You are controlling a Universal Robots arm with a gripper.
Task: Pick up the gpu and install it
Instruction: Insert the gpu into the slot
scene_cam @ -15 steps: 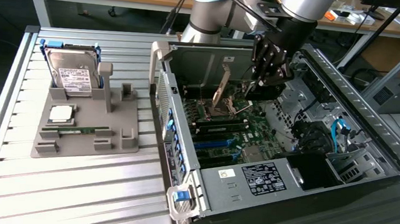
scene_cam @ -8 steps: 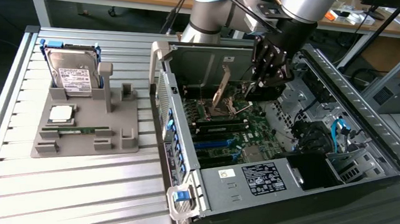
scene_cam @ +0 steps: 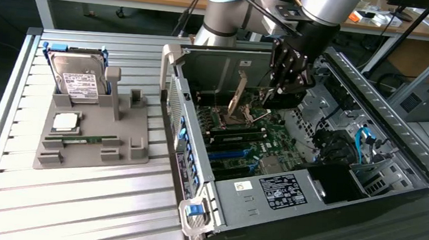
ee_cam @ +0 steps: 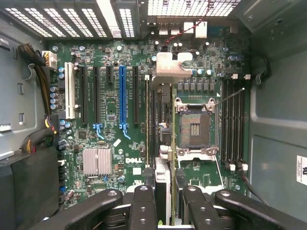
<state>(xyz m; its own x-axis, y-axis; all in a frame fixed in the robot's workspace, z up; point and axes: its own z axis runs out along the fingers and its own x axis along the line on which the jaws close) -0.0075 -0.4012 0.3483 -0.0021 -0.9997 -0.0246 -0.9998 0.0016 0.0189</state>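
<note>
Hanging edge-down between the fingers, the gpu (ee_cam: 163,158) is clamped in the gripper (ee_cam: 164,201), which stands about half-closed on the card's upper edge. In the wrist view the card shows as a thin vertical strip running away from the fingers (ee_cam: 144,203), its long axis parallel to the expansion slots on the motherboard (ee_cam: 105,139). It lies directly below the gripper, so the relation that matters is sideways: the card's edge appears to sit between the rightmost black slot and the open CPU socket (ee_cam: 194,127), with the blue slot (ee_cam: 122,98) off to one side of it. Whether the edge is over a slot or already touching the board I cannot tell.

In the exterior view the gripper (scene_cam: 289,83) is low inside the open computer case (scene_cam: 270,189), over the board's upper half. Well apart, on the slatted surface (scene_cam: 80,207), a grey holder (scene_cam: 92,140) carries the hard drive (scene_cam: 76,79).
</note>
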